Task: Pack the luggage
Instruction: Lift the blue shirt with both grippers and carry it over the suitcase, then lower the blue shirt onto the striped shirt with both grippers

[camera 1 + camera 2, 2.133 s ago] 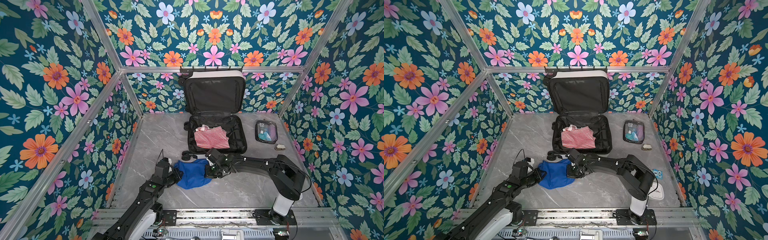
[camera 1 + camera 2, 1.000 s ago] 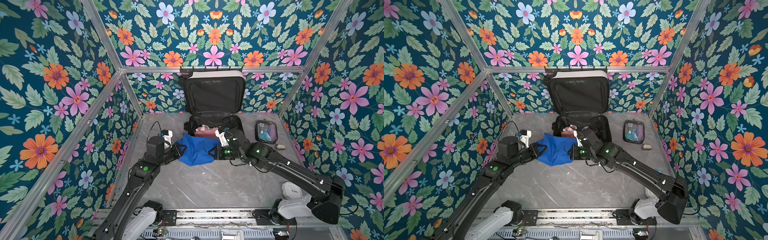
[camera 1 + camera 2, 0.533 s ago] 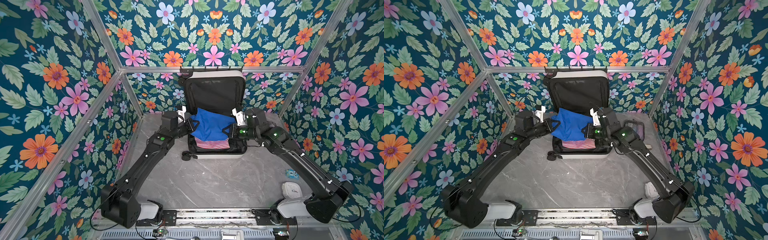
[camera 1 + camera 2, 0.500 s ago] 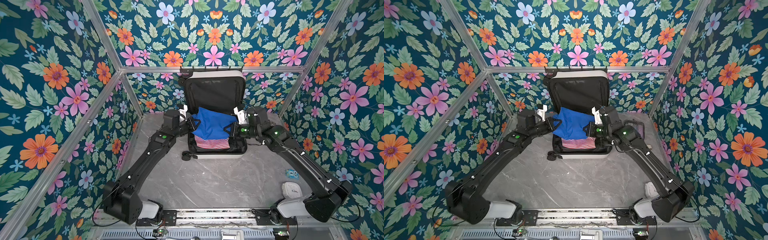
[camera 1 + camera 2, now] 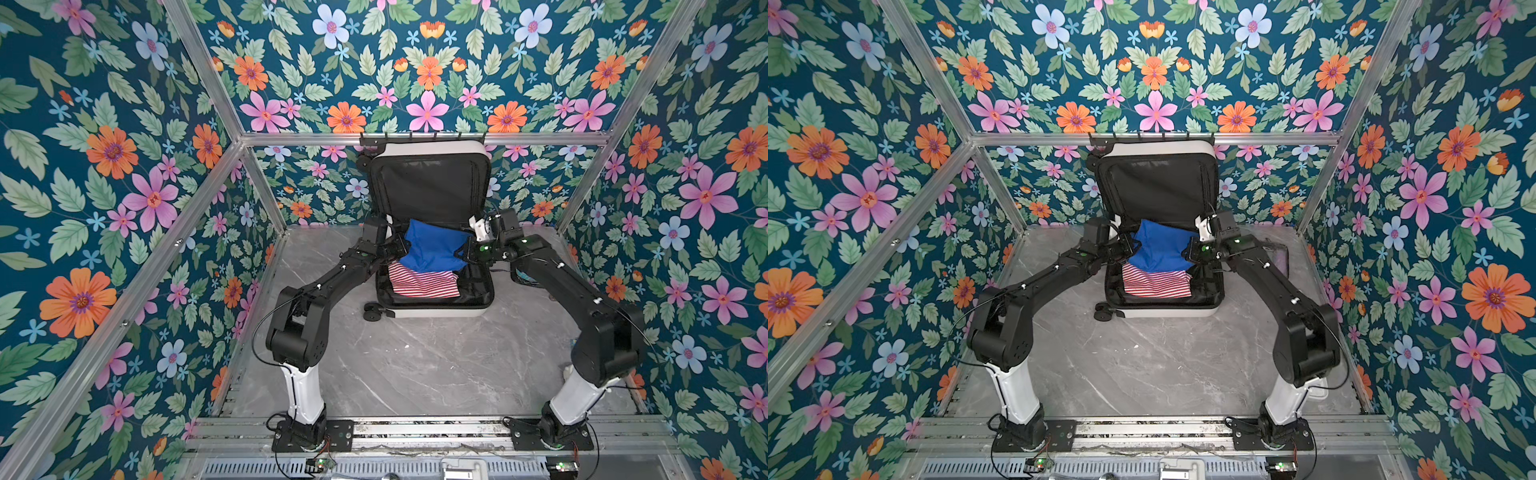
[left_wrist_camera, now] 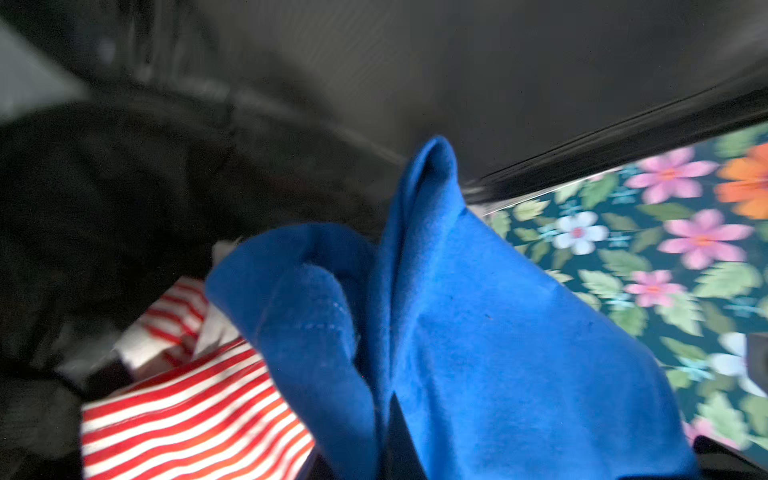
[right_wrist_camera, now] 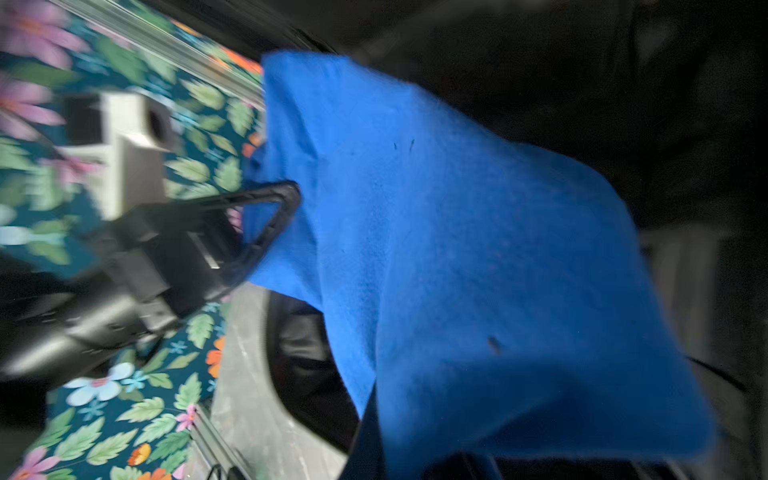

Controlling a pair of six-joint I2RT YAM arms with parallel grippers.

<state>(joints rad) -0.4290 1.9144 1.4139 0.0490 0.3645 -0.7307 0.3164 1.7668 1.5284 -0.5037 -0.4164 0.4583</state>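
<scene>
- Here's the luggage [image 5: 436, 312], at the far middle of the grey marble table [image 5: 415, 365], right up against the floral back wall [image 5: 332, 183].
- It's a small white hard shell with rounded corners, and it's wide open. The base lies flat on the table and the lid [image 5: 428, 187] stands upright behind it.
- Both halves are lined in black fabric, and the white shows only as a thin rim around each half.
- There's a black wheel [image 5: 372, 311] at the near left corner of the base in both top views, and another wheel [image 5: 363, 160] up at the lid's top left corner.
- A red-and-white striped garment [image 5: 422, 282] lies flat in the base, with its near part in plain sight.
- A blue cloth [image 5: 432, 249] hangs over the far part of the base, stretched between the two arms and covering the striped garment's far edge.
- The left gripper [image 5: 401, 249] is clenched on the cloth's left edge. The right wrist view shows its black fingers [image 7: 286, 199] biting into the fabric.
- The right gripper [image 5: 463, 251] is pinched tight on the opposite edge of the blue cloth.
- Both wrist views are blurred, but blue fabric [image 6: 498, 353] fills them, with the black lining behind it.
- A clear pouch [image 5: 1281, 257] peeks out on the table just right of the luggage, mostly hidden behind the right arm.
</scene>
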